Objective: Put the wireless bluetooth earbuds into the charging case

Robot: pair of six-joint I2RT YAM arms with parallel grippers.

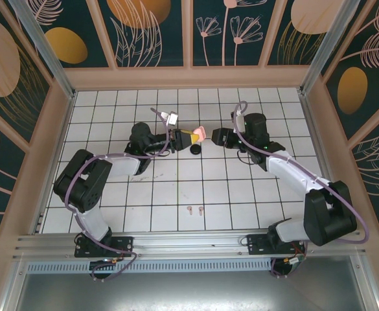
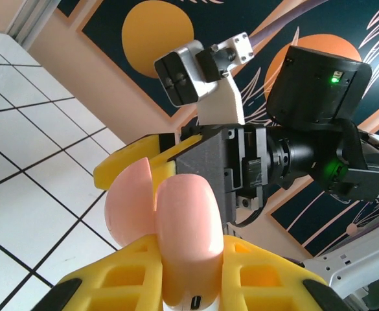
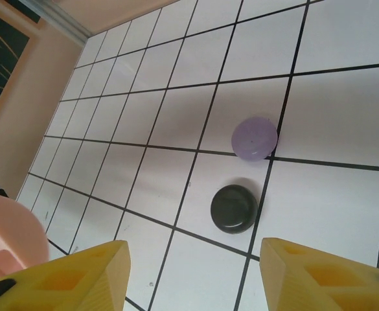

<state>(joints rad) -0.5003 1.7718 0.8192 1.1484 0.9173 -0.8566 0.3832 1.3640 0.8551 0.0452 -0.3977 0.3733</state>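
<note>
free: tiles [image 1: 241, 207] around pink earbuds [image 1: 195, 210] | obstacles: black case [image 3: 234, 208], lilac case [image 3: 254, 137], close together mid-table

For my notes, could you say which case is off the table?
The pink case, in the left gripper; the lilac case and black case lie on the table.

Your left arm [image 1: 89, 188] bows out to the left at the elbow, then reaches inward over the middle of the table [image 1: 111, 110], its wrist turned so the left gripper [image 1: 188, 137] points to the right. The yellow fingers [image 2: 118, 285] are clamped on either side of the pink charging case [image 2: 183, 227] — a firm, closed grip. Your right arm [image 1: 299, 178] mirrors that pose (elbow out to the right, forearm angling in and away from its base). The right gripper [image 1: 215, 137] points left, so the two grippers face each other nose to nose, close together. The right gripper's fingers [image 3: 79, 272] stand well apart — jaws wide.
</note>
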